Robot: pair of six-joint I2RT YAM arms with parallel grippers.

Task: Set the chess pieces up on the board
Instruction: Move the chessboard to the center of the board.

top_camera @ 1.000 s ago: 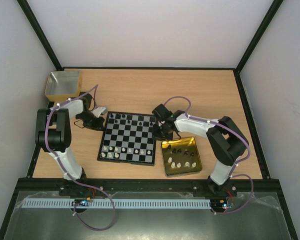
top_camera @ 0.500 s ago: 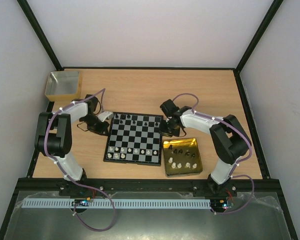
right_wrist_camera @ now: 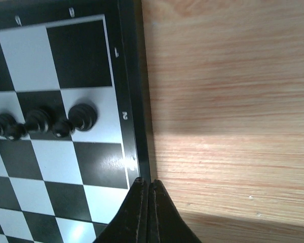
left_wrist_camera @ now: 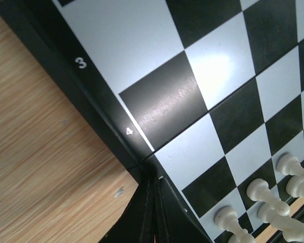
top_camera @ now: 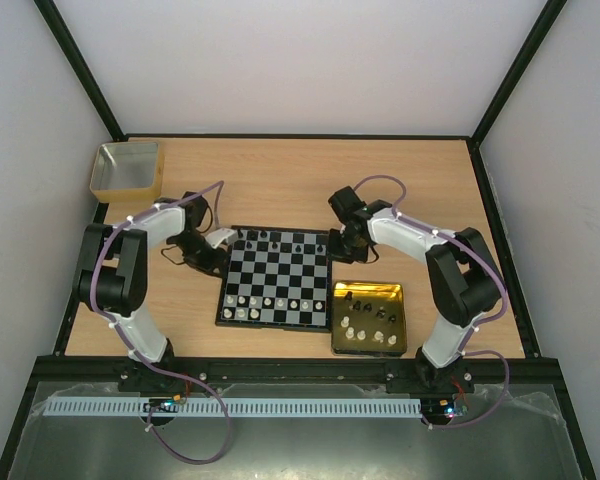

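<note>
The board (top_camera: 280, 272) lies in the middle of the table. Black chess pieces (top_camera: 280, 238) stand along its far row and white chess pieces (top_camera: 268, 301) along its near rows. My left gripper (top_camera: 222, 260) is shut and empty, its tips (left_wrist_camera: 153, 200) against the board's left border (left_wrist_camera: 106, 124), near white pieces (left_wrist_camera: 266, 197). My right gripper (top_camera: 337, 257) is shut and empty, its tips (right_wrist_camera: 148, 195) at the board's right border (right_wrist_camera: 134, 101), near black pieces (right_wrist_camera: 45, 121).
A shiny gold tray (top_camera: 370, 292) with several loose black and white pieces stands right of the board, near the front. A yellowish square box (top_camera: 127, 168) stands at the back left. Bare wood (right_wrist_camera: 228, 101) lies right of the board.
The board has slid to the right between the two shut grippers, which moved with it. The gold tray has shifted slightly right and toward the front.
</note>
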